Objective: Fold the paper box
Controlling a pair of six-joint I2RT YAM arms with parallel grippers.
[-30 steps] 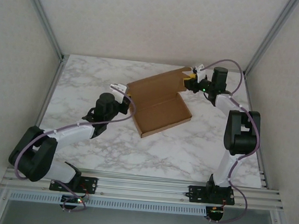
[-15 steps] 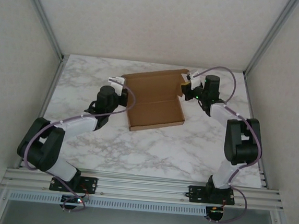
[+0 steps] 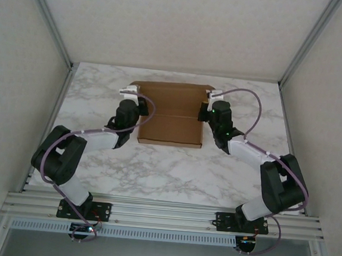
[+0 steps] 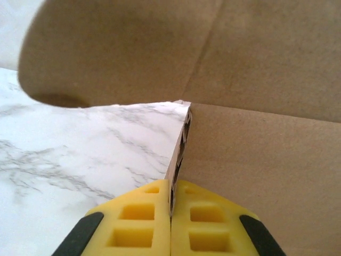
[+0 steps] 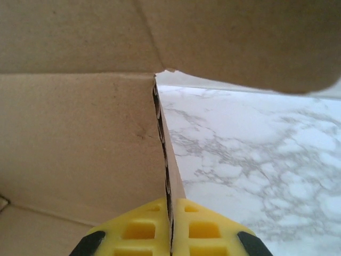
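Left gripper [image 4: 170, 198] is squeezed shut; its yellow pads [image 4: 139, 214] pinch the thin top edge of the left side wall of the paper box [image 3: 172, 113]; right gripper [image 5: 171, 216] is squeezed shut too, and its pads pinch the edge of the right side wall. The paper box is a low brown tray; it lies flat and straight on the marble table [image 3: 156, 162], near the far middle, right between the two grippers; inside it you can see a plain brown cardboard floor. A rounded flap [image 4: 106, 48] of the box sticks out above each gripper. Both arms lie low; their elbows point out to the sides; their front parts reach in to the box.
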